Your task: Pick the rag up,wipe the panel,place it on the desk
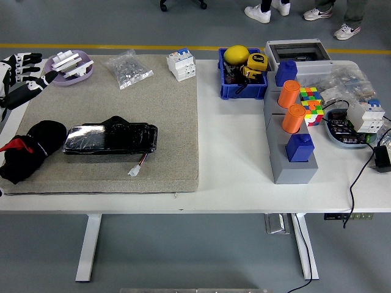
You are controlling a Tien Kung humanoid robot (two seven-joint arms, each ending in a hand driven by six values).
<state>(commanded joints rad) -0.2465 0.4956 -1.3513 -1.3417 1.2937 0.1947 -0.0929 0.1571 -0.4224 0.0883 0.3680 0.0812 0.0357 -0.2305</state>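
The black rag with a red tag lies crumpled at the left end of the grey mat, touching the left end of the black shiny panel. The panel lies flat on the mat with a small wired connector at its front. My left hand is at the far left edge, raised above and behind the rag, fingers spread and empty. My right hand is out of view.
A purple dish, a bag of small parts and a white breaker lie at the mat's back. A blue bin, a grey stand with orange cylinders, a puzzle cube and cables fill the right side.
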